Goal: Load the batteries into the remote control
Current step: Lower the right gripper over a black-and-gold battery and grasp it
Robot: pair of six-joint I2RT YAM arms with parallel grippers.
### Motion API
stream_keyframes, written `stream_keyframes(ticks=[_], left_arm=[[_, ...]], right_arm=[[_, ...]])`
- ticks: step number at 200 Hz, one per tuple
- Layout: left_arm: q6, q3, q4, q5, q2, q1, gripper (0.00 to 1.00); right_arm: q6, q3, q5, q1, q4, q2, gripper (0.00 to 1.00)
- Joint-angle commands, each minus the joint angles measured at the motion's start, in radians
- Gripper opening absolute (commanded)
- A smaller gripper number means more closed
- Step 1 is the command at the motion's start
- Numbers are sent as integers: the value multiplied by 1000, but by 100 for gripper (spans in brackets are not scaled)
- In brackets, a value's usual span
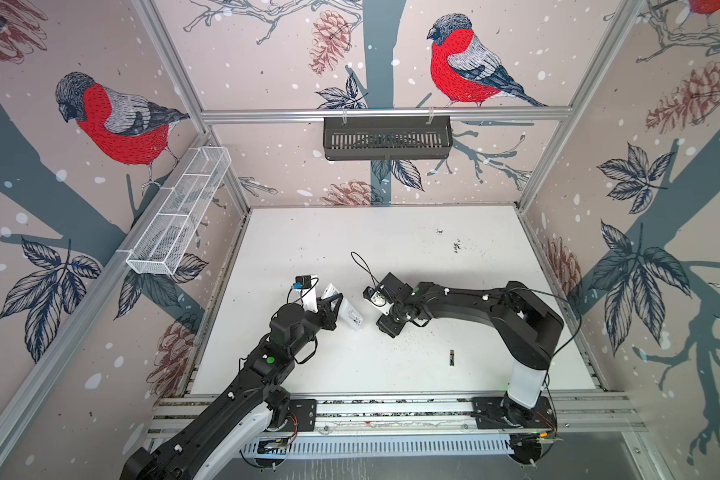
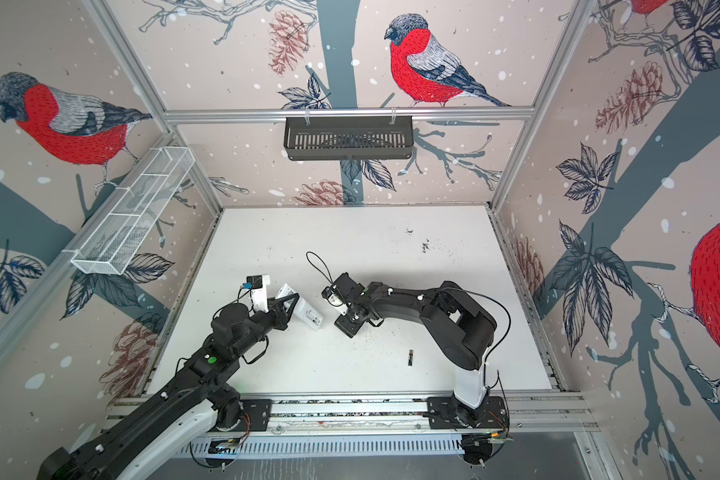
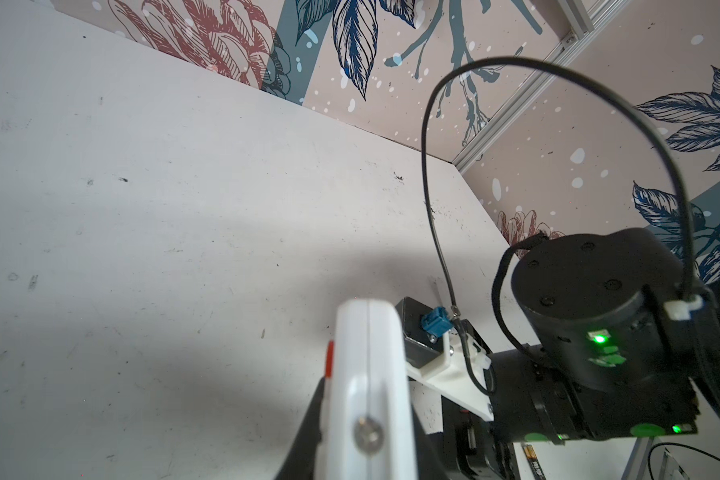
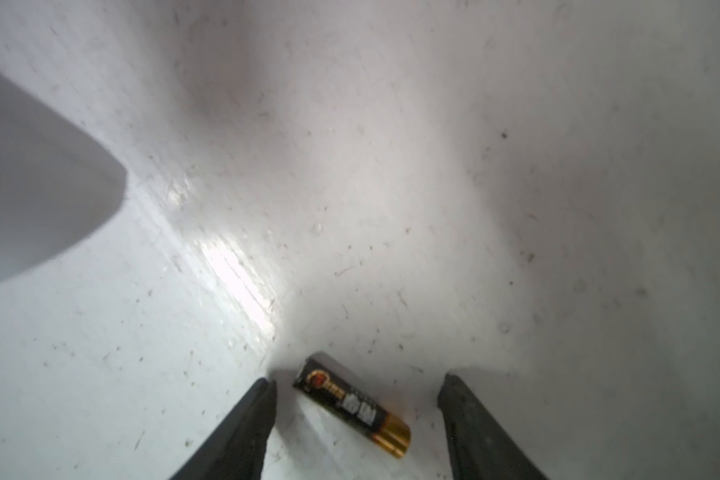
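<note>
My left gripper [image 1: 336, 306] [image 3: 366, 444] is shut on the remote control [image 1: 352, 318] [image 3: 366, 340], a slim white bar held tilted above the table in both top views [image 2: 309, 316]. One battery [image 4: 352, 405], black with a gold end, lies on the table between the fingers of my right gripper [image 4: 357, 380]. That gripper is open and its fingers stand clear of the battery on both sides. In both top views the right gripper [image 1: 387, 328] [image 2: 347, 327] points down just right of the remote and hides this battery. A second battery [image 1: 452, 358] [image 2: 410, 357] lies alone nearer the front right.
The white table [image 1: 350, 241] is speckled with dark crumbs around the right gripper. A black slotted basket [image 1: 387, 137] hangs on the back wall and a white wire basket [image 1: 179, 212] on the left wall. Aluminium rails [image 1: 391, 409] carrying the arm bases run along the front edge.
</note>
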Motion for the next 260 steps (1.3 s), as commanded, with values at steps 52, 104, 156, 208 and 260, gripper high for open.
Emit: stream_keyframes(ticks=[52,104,156,208,260], left_arm=[[12,7,-1,-26,-23,0,0],[11,8,1,-23,-21,1,0],[12,9,29,-6,7,0,0],[11,13,44,14,30,2,0],[9,11,48,19,32,3,0]], right_arm=[[-85,28,29,-30,-134,82,34],[-22,-15,22,-34,-126,55,26],[170,-109,64,-110,-97,31,20],[362,-240,127,-179,-37,-13,17],[395,-264,154,-133,-41,-54,26]])
